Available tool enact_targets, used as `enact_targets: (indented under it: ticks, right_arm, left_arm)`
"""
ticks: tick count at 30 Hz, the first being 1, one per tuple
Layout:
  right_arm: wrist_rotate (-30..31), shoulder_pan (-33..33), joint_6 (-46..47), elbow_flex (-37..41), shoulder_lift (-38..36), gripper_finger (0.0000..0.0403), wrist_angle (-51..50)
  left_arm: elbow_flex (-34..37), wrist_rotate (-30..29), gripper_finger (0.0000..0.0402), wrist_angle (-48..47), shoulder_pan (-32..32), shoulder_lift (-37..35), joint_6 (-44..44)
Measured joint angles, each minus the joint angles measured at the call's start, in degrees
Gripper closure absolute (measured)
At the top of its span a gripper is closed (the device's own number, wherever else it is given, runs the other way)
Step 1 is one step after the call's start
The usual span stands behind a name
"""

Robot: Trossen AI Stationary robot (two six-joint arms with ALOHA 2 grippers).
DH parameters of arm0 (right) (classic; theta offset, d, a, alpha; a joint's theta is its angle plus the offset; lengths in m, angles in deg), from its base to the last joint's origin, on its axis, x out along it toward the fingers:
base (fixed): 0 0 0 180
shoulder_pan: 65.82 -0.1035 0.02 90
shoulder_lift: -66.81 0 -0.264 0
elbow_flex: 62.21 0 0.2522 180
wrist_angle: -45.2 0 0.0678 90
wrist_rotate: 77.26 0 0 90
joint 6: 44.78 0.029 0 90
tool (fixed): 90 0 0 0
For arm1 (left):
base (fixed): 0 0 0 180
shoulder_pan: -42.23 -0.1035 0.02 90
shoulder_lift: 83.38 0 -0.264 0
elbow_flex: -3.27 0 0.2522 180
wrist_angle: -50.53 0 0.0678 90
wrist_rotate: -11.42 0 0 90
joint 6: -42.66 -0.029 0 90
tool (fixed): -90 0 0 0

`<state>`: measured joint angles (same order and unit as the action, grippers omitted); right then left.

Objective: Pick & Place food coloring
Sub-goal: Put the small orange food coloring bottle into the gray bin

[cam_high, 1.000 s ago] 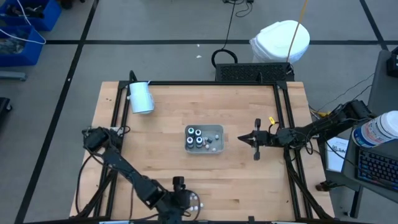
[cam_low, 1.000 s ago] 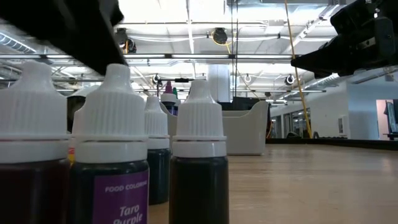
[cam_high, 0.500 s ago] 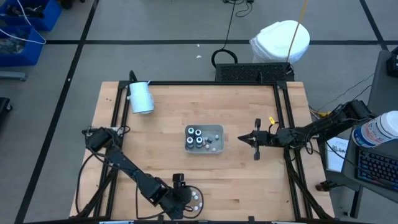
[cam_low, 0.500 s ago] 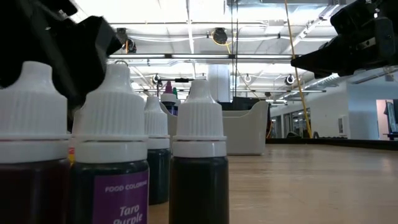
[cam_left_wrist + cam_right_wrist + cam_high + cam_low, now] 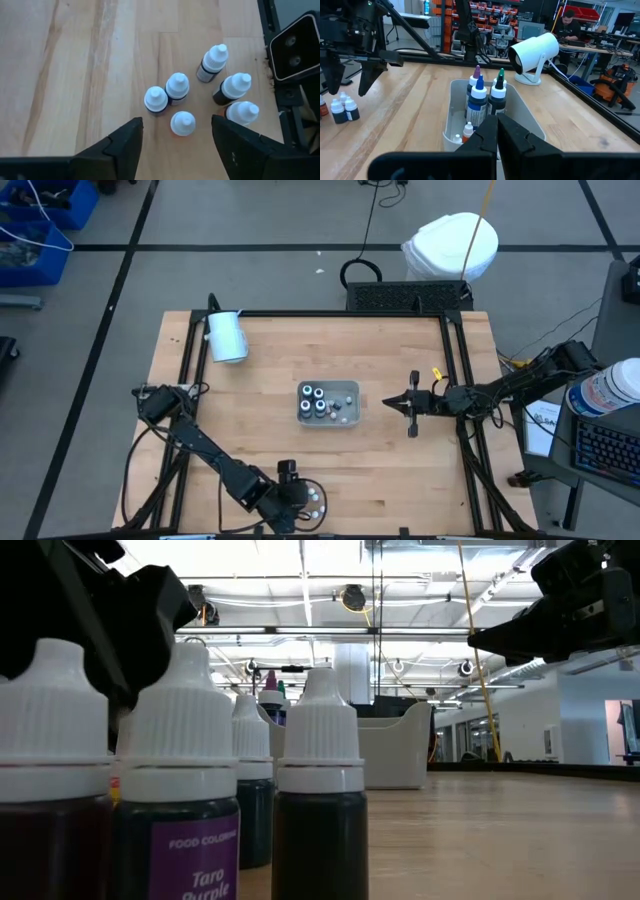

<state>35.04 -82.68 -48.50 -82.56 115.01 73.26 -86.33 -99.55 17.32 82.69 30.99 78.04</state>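
Several small food coloring bottles (image 5: 200, 95) with white dropper caps stand upright in a cluster on the wooden table by its near edge (image 5: 313, 500), and fill the left of the low view (image 5: 180, 790). My left gripper (image 5: 177, 145) hovers open just above them, slanting down, one finger on either side of an orange bottle (image 5: 183, 123), touching nothing. More bottles (image 5: 318, 402) stand in the pale grey tray (image 5: 346, 389) at the table's middle. My right gripper (image 5: 408, 406) waits shut and level, right of the tray.
A white cylinder (image 5: 226, 335) lies at the table's far left. A black frame rail (image 5: 462, 380) runs along the table's edges, and a black camera block (image 5: 295, 47) sits beside the bottle cluster. A person (image 5: 567, 20) sits at a bench beyond the table.
My left gripper has come down a little over the bottle cluster at the near edge and tipped slightly, then held still. The bottles stand where they were.
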Motion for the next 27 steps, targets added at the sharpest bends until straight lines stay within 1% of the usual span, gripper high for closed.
enact_targets:
  ticks: [6, 13, 22, 27]
  right_arm:
    - [0.02, 0.0, 0.02, 0.0, 0.0, 0.0403, -0.02]
    - [0.03, 0.0, 0.04, -0.02, 0.01, 0.0403, -0.02]
    - [0.04, 0.0, 0.04, -0.04, 0.02, 0.0403, -0.02]
    - [0.03, 0.0, 0.04, -0.04, 0.02, 0.0403, -0.02]
  left_arm:
    - [0.0, 0.09, 0.0156, 0.07, 0.0, 0.14, 1.16]
    - [0.0, 3.35, 0.0155, 0.13, -0.28, 2.83, 0.93]
    - [-0.05, 3.22, 0.0156, 0.2, -0.57, 2.95, -0.05]
    - [-1.09, 4.35, 0.0156, 0.25, -1.3, 2.91, -0.7]
